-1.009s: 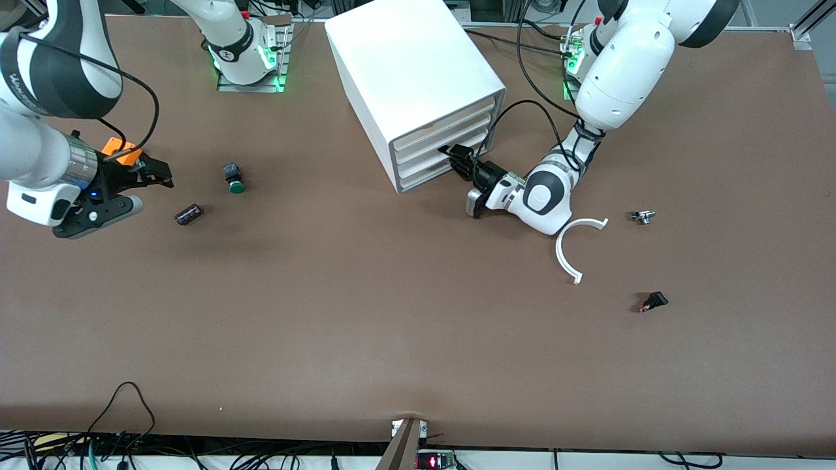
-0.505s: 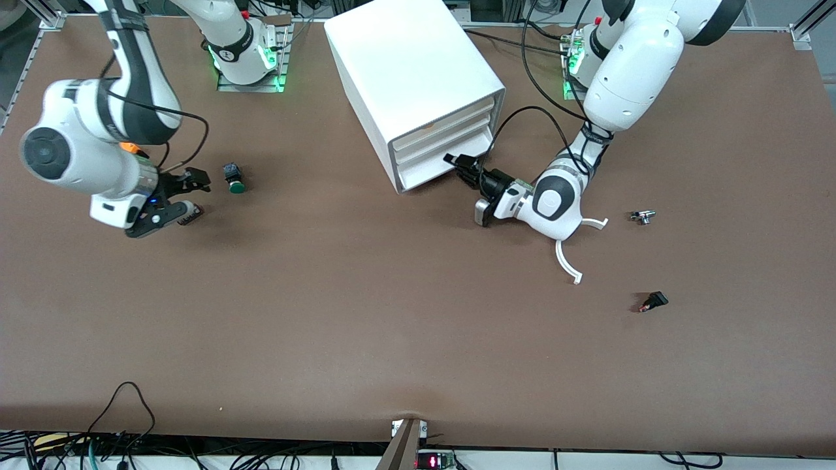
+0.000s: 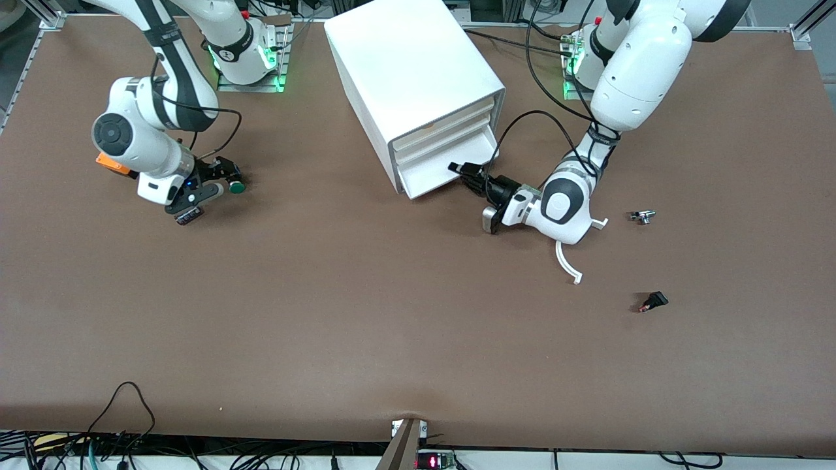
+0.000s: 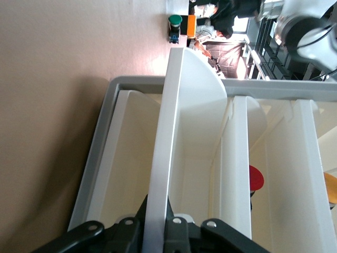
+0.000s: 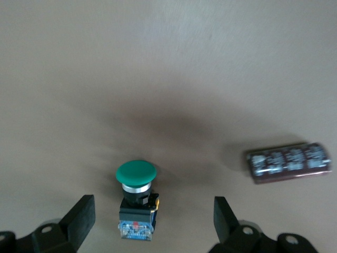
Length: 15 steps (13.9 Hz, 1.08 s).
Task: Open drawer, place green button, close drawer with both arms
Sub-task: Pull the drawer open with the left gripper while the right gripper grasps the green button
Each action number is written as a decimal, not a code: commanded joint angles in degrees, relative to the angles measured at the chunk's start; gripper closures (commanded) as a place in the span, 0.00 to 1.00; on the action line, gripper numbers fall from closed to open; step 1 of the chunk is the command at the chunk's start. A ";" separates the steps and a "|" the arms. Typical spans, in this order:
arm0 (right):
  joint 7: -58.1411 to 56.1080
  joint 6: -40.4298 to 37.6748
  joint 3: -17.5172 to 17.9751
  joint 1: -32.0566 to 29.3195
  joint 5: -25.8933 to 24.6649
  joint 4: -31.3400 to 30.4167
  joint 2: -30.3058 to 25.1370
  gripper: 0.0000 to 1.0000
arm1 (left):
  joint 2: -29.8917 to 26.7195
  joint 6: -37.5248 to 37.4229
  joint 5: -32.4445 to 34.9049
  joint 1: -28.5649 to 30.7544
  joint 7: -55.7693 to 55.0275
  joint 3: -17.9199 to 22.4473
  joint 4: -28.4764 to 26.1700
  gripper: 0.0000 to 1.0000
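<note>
The white cabinet [image 3: 411,65] stands at the middle of the table's robot side. A low drawer [image 3: 439,171] is pulled partly out. My left gripper [image 3: 462,171] is shut on its front lip; the left wrist view shows the fingers [image 4: 181,232] clamped on the white lip [image 4: 168,158]. The button [image 3: 236,187], black body with green cap, lies on its side toward the right arm's end. My right gripper [image 3: 222,179] is open, low over it. In the right wrist view the button [image 5: 136,179] lies between the spread fingers [image 5: 81,211], untouched.
A dark cylinder [image 3: 188,215] lies beside the right gripper, nearer the front camera, also in the right wrist view [image 5: 289,162]. An orange cube [image 3: 108,163] shows under the right arm. A white curved piece [image 3: 567,261], a metal part [image 3: 643,216] and a black part [image 3: 653,301] lie toward the left arm's end.
The right arm swung in from the table's end and came down over the button, fingers open. The left gripper pulled the drawer farther out of the cabinet.
</note>
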 commanded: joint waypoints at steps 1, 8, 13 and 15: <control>-0.12 5.57 0.07 -0.01 -0.05 -5.12 -1.17 0.00 | -0.15 4.63 -2.05 -0.19 -3.46 1.96 1.02 0.92; 1.11 9.97 0.68 0.16 -0.05 -8.03 2.43 0.19 | -0.15 4.63 -1.96 1.48 -4.34 3.55 1.55 0.92; 1.11 9.89 1.20 0.16 -0.05 -8.03 2.44 0.80 | -0.15 4.46 -1.87 2.01 -8.18 3.99 0.76 0.00; 1.19 9.27 1.47 0.16 -0.05 -6.89 1.39 1.00 | -0.15 4.11 -1.44 2.09 -12.59 3.99 0.67 0.00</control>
